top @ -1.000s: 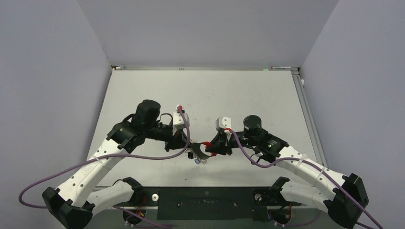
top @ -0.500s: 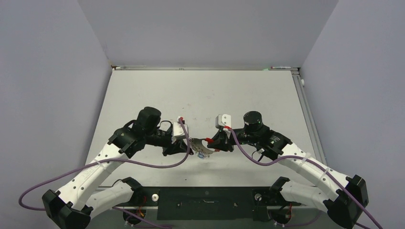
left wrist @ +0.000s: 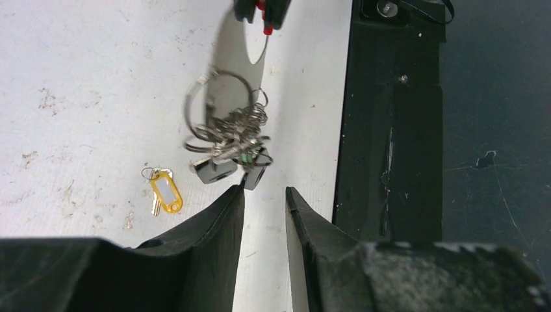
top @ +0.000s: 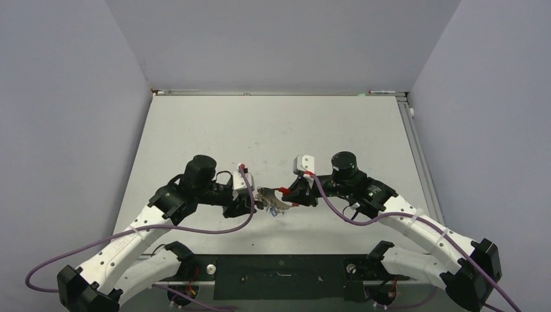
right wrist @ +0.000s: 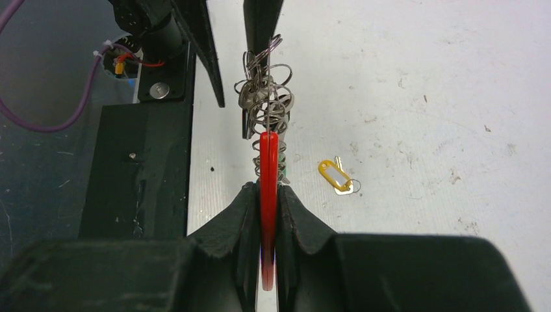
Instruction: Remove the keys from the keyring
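My right gripper [right wrist: 268,188] is shut on the red crescent of the keyring [right wrist: 268,162] and holds it above the table [top: 273,130]. The grey strip [left wrist: 230,58] runs down from the red piece [left wrist: 267,25]. A tangled bunch of wire rings and keys [left wrist: 227,133] hangs on it, with black key heads [left wrist: 214,170] lowest. My left gripper [left wrist: 265,190] is open and empty, and its left fingertip [left wrist: 239,192] is right at a black key head. A lone key with a yellow tag [left wrist: 162,193] lies on the table; it also shows in the right wrist view [right wrist: 334,175]. In the top view the two grippers face each other across the bunch [top: 271,199].
The black base plate [left wrist: 390,130] runs along the table's near edge, close beside the bunch; it also shows in the right wrist view [right wrist: 136,162]. Purple cables [top: 195,227] trail from both wrists. Grey walls enclose the table.
The right gripper has barely moved with the keyring. The left gripper has dropped and opened a little.
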Available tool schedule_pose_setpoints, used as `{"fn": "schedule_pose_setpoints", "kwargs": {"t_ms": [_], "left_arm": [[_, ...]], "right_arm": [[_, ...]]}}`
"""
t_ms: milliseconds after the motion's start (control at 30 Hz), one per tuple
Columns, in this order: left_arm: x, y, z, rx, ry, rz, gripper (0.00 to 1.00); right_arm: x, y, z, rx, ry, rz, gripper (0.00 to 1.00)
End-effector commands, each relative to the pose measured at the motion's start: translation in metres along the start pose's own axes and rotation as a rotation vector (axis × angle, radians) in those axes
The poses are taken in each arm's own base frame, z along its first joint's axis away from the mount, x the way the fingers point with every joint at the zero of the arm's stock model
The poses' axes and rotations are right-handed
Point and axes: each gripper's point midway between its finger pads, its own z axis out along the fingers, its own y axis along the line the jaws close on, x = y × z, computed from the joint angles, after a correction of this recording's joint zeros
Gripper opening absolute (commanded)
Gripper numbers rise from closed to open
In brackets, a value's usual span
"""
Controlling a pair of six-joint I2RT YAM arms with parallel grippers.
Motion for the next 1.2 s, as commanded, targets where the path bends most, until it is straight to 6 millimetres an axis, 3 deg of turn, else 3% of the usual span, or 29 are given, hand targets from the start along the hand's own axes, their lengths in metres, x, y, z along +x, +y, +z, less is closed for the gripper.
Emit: {"fn": "schedule_pose_setpoints", "kwargs": {"t_ms": [0,100,200,367,433,567,767,1167], "left_arm": [[-0.026,-0.009,-0.004,-0.003,-0.181,0.086,0.28],[-0.025,-0.004,-0.004,-0.058,-0.256,0.122,0.39],[-0.025,0.002,-0.002,-0.096,-0.298,0.142,0.47],[-0.022,0.016,-0.002,-0.182,-0.341,0.171,0.55],[-0.036,0.022,-0.007,-0.233,-0.410,0.229,0.58],[-0.042,0.024,-0.011,-0.267,-0.460,0.294,0.59],[-0.050,0.006,-0.011,-0.199,-0.527,0.380,0.61],[-0.062,0.007,-0.007,-0.197,-0.570,0.356,0.61]], "right_arm": [[-0.045,-0.013,-0.008,0.077,-0.124,-0.098,0.05],[-0.048,-0.021,-0.010,0.143,-0.128,-0.129,0.05],[-0.055,-0.034,-0.018,0.277,-0.129,-0.267,0.05],[-0.068,-0.041,-0.030,0.450,-0.090,-0.611,0.05],[-0.070,-0.042,-0.033,0.494,-0.074,-0.725,0.05],[-0.077,-0.039,-0.037,0.525,-0.073,-0.853,0.05],[-0.088,-0.036,-0.038,0.540,-0.096,-0.910,0.05],[-0.095,-0.030,-0.033,0.499,-0.099,-0.906,0.05]]}}
